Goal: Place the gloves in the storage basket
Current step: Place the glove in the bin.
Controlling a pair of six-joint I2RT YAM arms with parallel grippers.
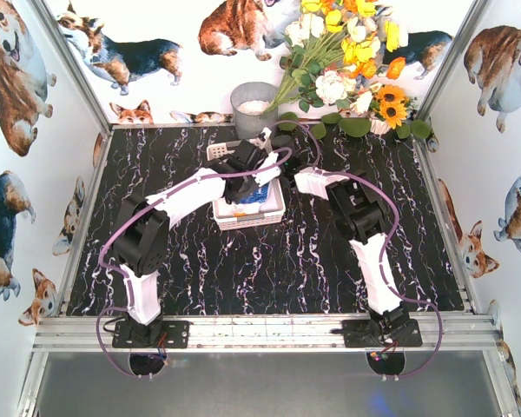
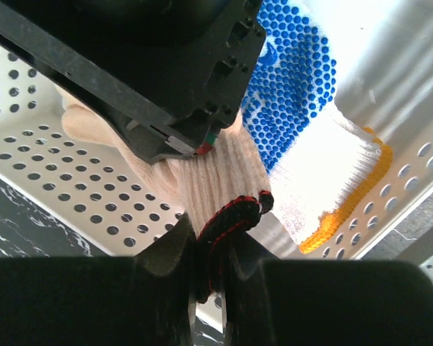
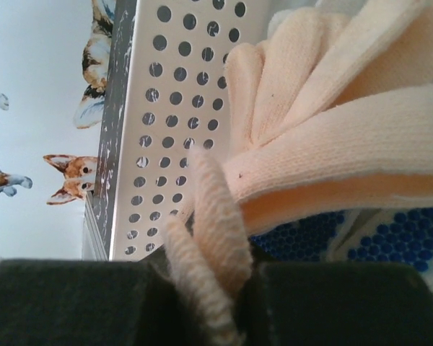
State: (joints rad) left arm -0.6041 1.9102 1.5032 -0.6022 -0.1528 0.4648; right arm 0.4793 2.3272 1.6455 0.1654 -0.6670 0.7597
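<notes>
The white perforated storage basket (image 1: 230, 219) stands at the middle of the table. Both grippers are over it. My left gripper (image 2: 211, 277) is shut on the black-and-red cuff of a cream knit glove (image 2: 216, 173) that hangs into the basket (image 2: 65, 166). My right gripper (image 3: 216, 288) is shut on a finger of the same cream glove (image 3: 325, 137). Under it a blue-dotted glove (image 2: 292, 79) with a yellow-orange cuff lies on the basket floor; it also shows in the right wrist view (image 3: 390, 234) and from above (image 1: 253, 198).
A round grey bucket (image 1: 253, 109) stands behind the basket at the back wall. A bunch of artificial flowers (image 1: 352, 61) fills the back right corner. The black marbled table (image 1: 286, 261) has a metal rail along its front edge.
</notes>
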